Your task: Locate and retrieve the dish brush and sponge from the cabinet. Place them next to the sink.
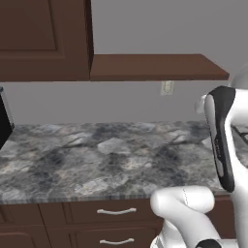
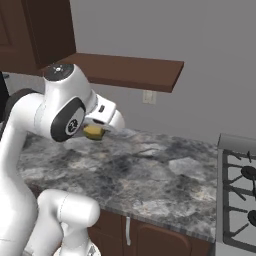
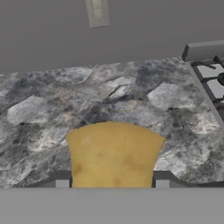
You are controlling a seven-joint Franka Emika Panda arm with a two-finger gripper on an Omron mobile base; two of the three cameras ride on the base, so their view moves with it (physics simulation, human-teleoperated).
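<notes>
The sponge (image 3: 113, 155) sat clamped between my gripper (image 2: 98, 131) fingers, jaws roughly half spread around it, carried above the marbled counter (image 1: 97, 160) beneath the cabinet (image 1: 43, 38) shelf. By my reckoning the job was partway done: the sponge was out of the cabinet but not yet set down by a sink, and the dish brush remained to fetch. The block's long axis pointed forward, away from the hand toward the wall.

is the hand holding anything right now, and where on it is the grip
Yes: the hand holds the sponge, a yellow block, clamped by its two opposite sides at the near end, with the rest sticking out forward above the counter.
</notes>
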